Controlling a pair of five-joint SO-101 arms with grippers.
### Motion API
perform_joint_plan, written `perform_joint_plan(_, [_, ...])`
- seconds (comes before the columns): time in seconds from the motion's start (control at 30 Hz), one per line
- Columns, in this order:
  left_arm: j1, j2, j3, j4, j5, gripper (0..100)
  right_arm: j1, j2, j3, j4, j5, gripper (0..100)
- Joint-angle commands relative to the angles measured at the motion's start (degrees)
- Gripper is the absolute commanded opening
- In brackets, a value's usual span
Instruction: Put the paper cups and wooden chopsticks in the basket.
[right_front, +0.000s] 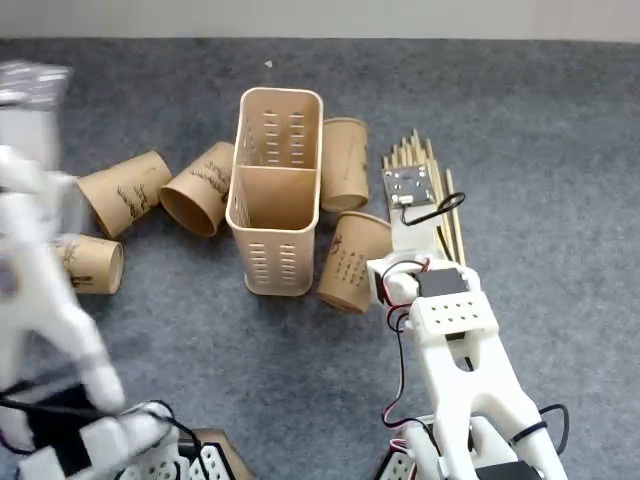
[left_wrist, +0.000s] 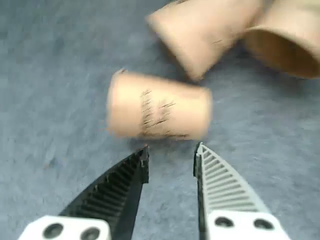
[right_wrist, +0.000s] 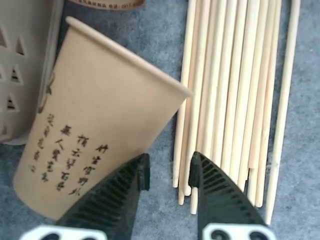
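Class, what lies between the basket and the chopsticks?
In the high view, a far cup and a near cup, both on their sides.

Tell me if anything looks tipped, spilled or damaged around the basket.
All five paper cups lie on their sides on the carpet around the basket, none inside it. The wooden chopsticks lie bundled on the carpet beside two of them. Nothing looks damaged.
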Motion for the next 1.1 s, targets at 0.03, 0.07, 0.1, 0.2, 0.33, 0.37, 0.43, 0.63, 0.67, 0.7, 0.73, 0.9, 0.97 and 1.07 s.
perform_joint_plan(0.03, [-10.4, 12.4, -1.8, -2.5, -6.9, 19, 0.9, -0.6, -0.2, -0.6, 0.5, 14.2])
perform_joint_plan(0.07, [-10.6, 14.8, -2.2, -3.1, -7.6, 20, 0.9, -0.6, -0.2, -0.7, 0.5, 14.2])
perform_joint_plan(0.1, [-10.6, 17.3, -3.0, -3.6, -7.7, 21, 0.9, -0.6, -0.2, -0.7, 0.5, 14.2])
perform_joint_plan(0.2, [-11.7, 23.7, -7.1, -5.5, -7.7, 21, 0.9, -0.3, -0.2, -0.7, 0.5, 14.2])
perform_joint_plan(0.33, [-14.7, 31.9, -16.0, -6.2, -7.7, 21, 0.9, 0.0, -0.2, -0.8, 0.5, 14.2])
perform_joint_plan(0.37, [-15.3, 34.0, -18.3, -6.0, -7.7, 21, 0.9, 0.0, -0.2, -0.8, 0.5, 14.2])
perform_joint_plan(0.43, [-15.9, 38.2, -23.2, -5.9, -7.8, 21, 0.9, 0.0, -0.2, -0.8, 0.5, 14.2])
perform_joint_plan(0.63, [-12.3, 48.9, -32.7, -0.4, -10.8, 21, 0.9, 0.0, -0.2, -0.8, 0.5, 14.2])
perform_joint_plan(0.67, [-11.5, 50.4, -34.0, 0.1, -11.5, 21, 0.9, 0.0, -0.2, -0.8, 0.5, 14.2])
perform_joint_plan(0.7, [-10.6, 51.8, -35.2, 0.4, -12.0, 21, 0.9, 0.0, -0.2, -0.8, 0.5, 14.2])
perform_joint_plan(0.73, [-9.9, 53.2, -36.4, 0.5, -12.6, 21, 0.9, 0.0, -0.2, -0.8, 0.5, 14.2])
perform_joint_plan(0.9, [-8.1, 57.7, -39.0, 0.6, -19.3, 21, 0.9, 0.0, -0.2, -0.8, 0.5, 14.2])
perform_joint_plan(0.97, [-8.1, 58.4, -39.0, 0.6, -22.2, 21, 0.9, 0.0, -0.2, -0.8, 0.5, 14.2])
perform_joint_plan(1.07, [-8.1, 58.6, -38.6, 1.9, -27.6, 21, 0.9, 0.0, -0.2, -0.8, 0.5, 14.2])
